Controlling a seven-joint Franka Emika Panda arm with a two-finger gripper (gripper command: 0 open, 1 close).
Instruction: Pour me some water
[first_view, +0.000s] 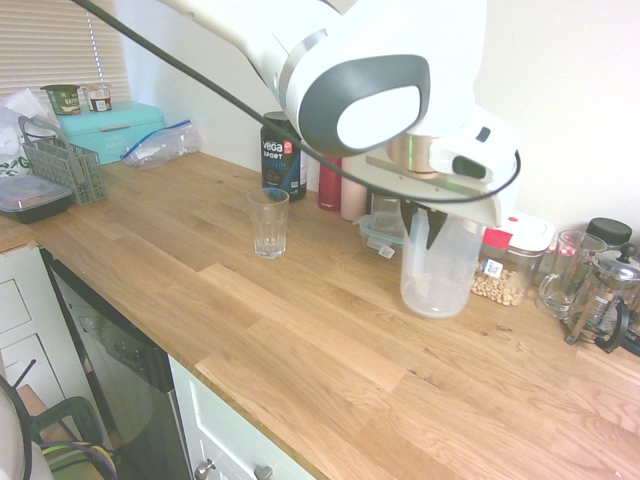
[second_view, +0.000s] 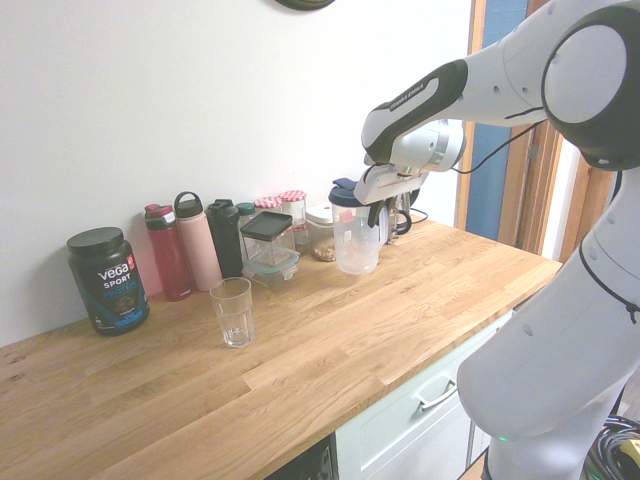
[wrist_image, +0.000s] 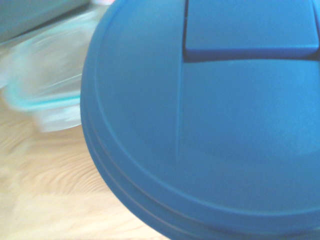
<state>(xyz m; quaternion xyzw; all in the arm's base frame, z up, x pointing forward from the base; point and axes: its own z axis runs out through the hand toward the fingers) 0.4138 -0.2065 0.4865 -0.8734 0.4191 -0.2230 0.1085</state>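
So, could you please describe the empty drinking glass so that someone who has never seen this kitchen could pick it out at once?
Start at the long wooden countertop and find the row of bottles and jars along the white wall. The drinking glass stands alone in front of that row, just ahead of the black Vega Sport tub. Unlike its neighbours, it is clear, lidless, empty, and set apart on bare wood.

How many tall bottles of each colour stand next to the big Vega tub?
Red bottle: 1
Pink bottle: 1
Black bottle: 1
Total: 3
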